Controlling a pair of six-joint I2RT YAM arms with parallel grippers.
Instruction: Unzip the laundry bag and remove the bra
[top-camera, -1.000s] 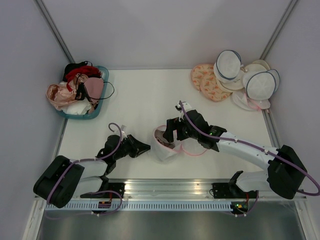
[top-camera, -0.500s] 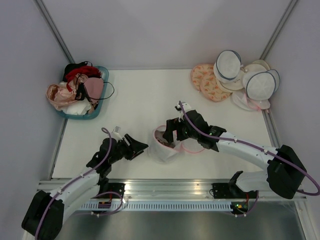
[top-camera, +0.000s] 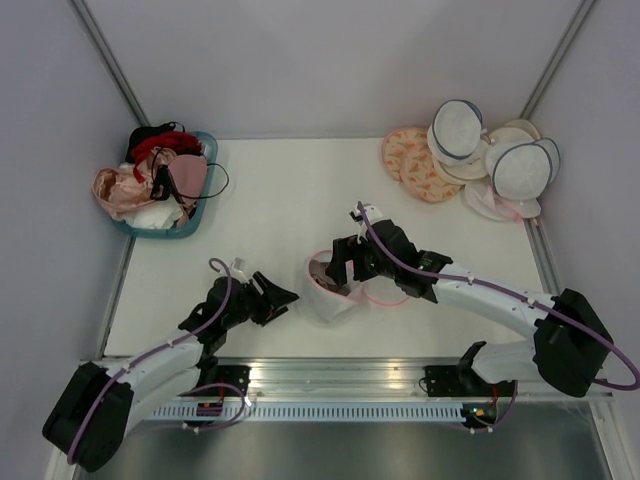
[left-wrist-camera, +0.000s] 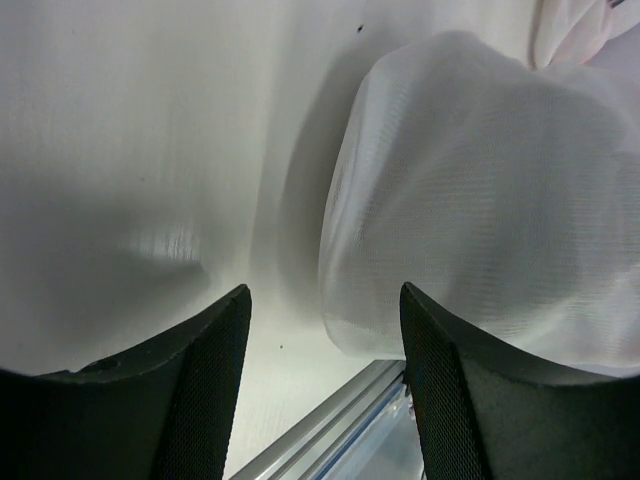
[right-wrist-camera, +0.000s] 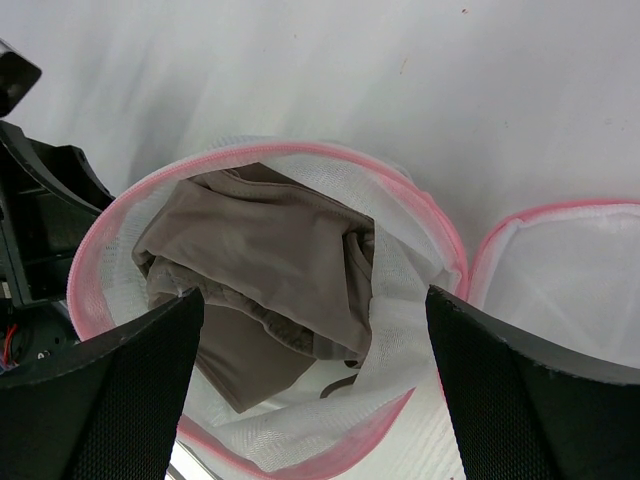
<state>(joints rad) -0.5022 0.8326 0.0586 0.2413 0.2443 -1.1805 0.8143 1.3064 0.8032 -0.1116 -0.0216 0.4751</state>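
Note:
The laundry bag (top-camera: 328, 297) lies unzipped near the table's front middle, its pink rim open and its lid flap (top-camera: 388, 296) folded out to the right. In the right wrist view the bag (right-wrist-camera: 410, 290) holds the crumpled taupe bra (right-wrist-camera: 270, 260), and the lid flap (right-wrist-camera: 570, 290) lies beside it. My right gripper (top-camera: 343, 266) hovers over the opening, open and empty (right-wrist-camera: 312, 300). My left gripper (top-camera: 283, 296) is open and empty just left of the bag. In the left wrist view (left-wrist-camera: 322, 300) it faces the bag's white mesh side (left-wrist-camera: 480, 200) without touching it.
A teal basket (top-camera: 203, 210) full of pink, red and black bras stands at the back left. White navy-rimmed bags (top-camera: 520, 168) and orange-patterned discs (top-camera: 412, 160) lie piled at the back right. A metal rail (top-camera: 330, 374) runs along the near edge.
The left arm has drawn back slightly and shifted its elbow, and its gripper stays just left of the bag. The right arm, bag and bra have not moved.

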